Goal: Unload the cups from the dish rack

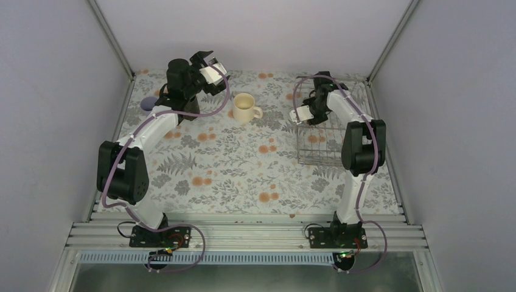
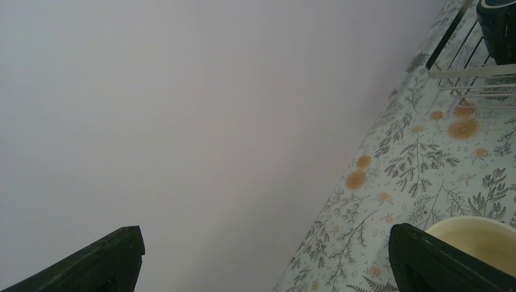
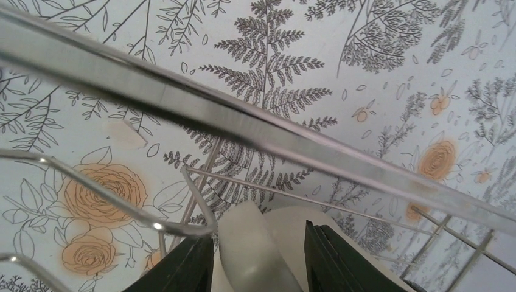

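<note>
The right fingers [image 3: 182, 267] are part open around the handle of a cream mug [image 3: 249, 249], 1 finger on each side of it. That mug sits inside the rack [image 1: 319, 155], whose silver wires [image 3: 182, 103] cross close in front of the wrist camera. From above, the right arm reaches down into the far end of the rack and hides the mug there.

The left fingers [image 2: 115, 261] are spread wide apart with nothing between them, raised over the far left part of the worktop [image 1: 231, 176] and tilted toward the back wall.

The rack stands along the worktop's right edge, toward the far right corner. A dark green mug [image 2: 496, 24] stands in it. A second cream mug [image 1: 243, 106] stands upright at the middle of the far edge, handle to the right, apart from the rack. A lavender cup [image 1: 148, 103] sits by the left edge near the far left corner.
</note>
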Motion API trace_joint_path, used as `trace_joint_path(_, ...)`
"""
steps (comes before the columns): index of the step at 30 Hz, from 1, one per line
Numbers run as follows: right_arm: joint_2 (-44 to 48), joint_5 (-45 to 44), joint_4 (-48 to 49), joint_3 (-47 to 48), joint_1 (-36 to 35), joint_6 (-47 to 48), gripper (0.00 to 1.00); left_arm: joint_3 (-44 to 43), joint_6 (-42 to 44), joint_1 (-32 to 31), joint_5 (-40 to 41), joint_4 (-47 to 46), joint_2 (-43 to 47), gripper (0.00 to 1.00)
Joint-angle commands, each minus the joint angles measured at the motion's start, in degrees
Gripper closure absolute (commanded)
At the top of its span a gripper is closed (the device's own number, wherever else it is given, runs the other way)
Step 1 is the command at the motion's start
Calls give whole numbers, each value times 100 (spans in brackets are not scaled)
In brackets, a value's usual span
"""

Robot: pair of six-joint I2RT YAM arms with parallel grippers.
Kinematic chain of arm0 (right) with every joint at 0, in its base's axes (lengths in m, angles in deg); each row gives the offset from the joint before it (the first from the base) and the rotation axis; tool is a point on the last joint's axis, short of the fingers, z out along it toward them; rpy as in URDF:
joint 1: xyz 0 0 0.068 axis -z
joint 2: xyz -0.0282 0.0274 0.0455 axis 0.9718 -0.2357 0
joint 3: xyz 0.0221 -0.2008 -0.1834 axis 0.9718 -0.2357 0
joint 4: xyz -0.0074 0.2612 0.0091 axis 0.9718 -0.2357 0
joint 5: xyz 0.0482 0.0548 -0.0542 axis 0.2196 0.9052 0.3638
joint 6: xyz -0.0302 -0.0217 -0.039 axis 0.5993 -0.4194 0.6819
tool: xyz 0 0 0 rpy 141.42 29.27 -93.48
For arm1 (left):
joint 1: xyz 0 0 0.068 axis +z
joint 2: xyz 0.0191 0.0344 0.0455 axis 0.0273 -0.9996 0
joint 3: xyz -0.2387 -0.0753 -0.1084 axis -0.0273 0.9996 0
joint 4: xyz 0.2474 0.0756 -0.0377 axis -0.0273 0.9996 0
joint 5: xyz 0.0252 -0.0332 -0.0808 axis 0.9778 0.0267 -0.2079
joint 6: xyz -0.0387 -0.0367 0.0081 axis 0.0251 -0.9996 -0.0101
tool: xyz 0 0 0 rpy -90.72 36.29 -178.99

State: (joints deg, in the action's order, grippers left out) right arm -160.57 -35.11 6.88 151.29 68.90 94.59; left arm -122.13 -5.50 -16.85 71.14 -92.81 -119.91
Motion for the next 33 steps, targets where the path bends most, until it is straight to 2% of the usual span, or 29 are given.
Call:
trace_joint_path(1,-266,-198,-51,91,-27,-14,60,-153,-101,-3,-188,-63,-36,0)
trace_joint_path(8,-339,-244,-49,201,-36,-69,73,-129,-86,2,-195,-63,-6,0)
trace_joint_path(12,-283,-271,-84,225,-36,-72,62,-137,-94,4,-244,-49,-6,0)
trace_joint_path(23,-332,-423,-211,554,-3,-116,61,-58,-96,10,-332,-52,59,0)
trace_joint_path(33,-578,-540,-758,1048,102,-201,58,-58,-173,26,-434,-63,39,0)
